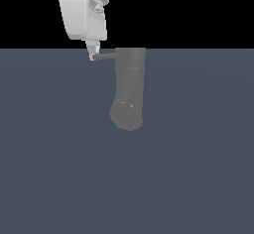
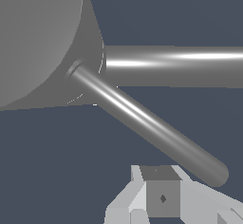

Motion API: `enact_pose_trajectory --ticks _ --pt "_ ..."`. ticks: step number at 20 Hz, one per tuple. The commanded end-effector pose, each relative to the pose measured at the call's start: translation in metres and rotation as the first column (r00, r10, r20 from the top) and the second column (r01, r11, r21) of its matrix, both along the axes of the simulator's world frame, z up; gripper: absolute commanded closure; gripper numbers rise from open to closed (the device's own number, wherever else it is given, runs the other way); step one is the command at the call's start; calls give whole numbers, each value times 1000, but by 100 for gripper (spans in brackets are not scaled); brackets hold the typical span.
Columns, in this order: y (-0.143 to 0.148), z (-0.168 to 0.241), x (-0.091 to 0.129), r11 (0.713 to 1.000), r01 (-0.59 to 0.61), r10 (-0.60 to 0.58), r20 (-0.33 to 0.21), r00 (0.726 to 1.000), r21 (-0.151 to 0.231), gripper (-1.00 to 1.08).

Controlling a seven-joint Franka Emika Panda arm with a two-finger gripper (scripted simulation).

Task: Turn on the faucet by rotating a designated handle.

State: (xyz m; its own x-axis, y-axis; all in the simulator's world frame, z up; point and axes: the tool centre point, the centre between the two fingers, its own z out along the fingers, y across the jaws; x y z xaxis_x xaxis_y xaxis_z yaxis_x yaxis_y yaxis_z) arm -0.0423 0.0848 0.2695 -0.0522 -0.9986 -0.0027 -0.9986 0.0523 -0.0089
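One thin handle [image 1: 105, 56] is all there is to work with in the exterior view — a slim light-grey rod sticking out toward the exterior view's left from the flat upper end of the faucet [image 1: 129, 91], a thick matte grey tube that runs down to a rounded bulging end on the dark worktop [image 1: 59, 168]. The white tool [image 1: 93, 54] hangs just at the rod's free tip, touching or nearly so; whether it is released or clenched I cannot tell. The worktop around looks bare, so a sweep should have room. In the wrist view the handle [image 2: 147, 123] shows glossy, likely rigid and slippery — I would push near its rounded tip for leverage. The other tube there is the faucet's own body; one finger [image 2: 161, 194] sits just beside the tip.
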Motion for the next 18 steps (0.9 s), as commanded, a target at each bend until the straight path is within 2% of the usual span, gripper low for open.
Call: enact_pose_trajectory --ticks 1,13,15,18 --pt "-17 0 -8 1000 18 -18 -6 1000 -3 108" --pt "-45 0 -40 1000 19 -19 -9 1000 -2 108" --pt "-34 0 -36 1000 3 -3 -5 1000 -4 108" --pt "-54 0 -37 1000 6 -6 -6 1000 -3 108"
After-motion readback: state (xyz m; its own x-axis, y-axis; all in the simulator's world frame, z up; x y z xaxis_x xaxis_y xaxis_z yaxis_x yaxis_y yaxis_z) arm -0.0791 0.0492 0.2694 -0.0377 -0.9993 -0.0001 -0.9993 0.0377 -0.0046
